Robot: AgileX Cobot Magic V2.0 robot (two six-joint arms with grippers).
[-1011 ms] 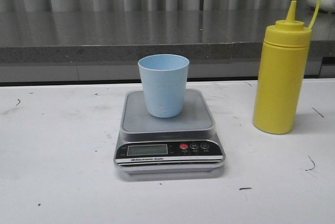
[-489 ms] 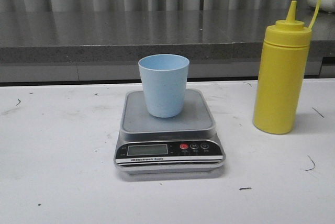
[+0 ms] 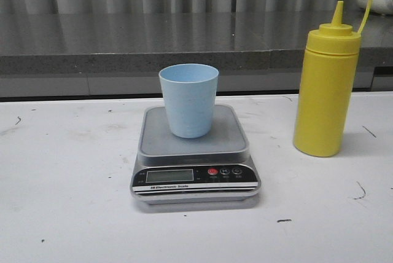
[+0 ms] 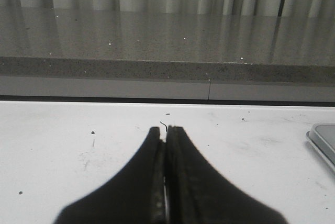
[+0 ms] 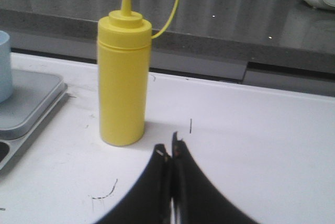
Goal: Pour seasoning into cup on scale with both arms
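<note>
The cup (image 3: 188, 99) stands upright at the centre of the scale (image 3: 194, 152) on the white worktop (image 3: 67, 201); the seasoning (image 3: 325, 88) is seen upright at about 3 o'clock from it, well apart, its cap off the nozzle. Both the left pincer (image 4: 165, 135) and the right pincer (image 5: 171, 153) are pressed closed and hold nothing. The right pincer should be opened wide before the bottle's mid-body is approached squarely, so tipping is avoided.

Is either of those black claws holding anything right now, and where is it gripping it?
Nothing is held. The left gripper and right gripper are both shut on empty air; the yellow bottle stands untouched on the table.
</note>
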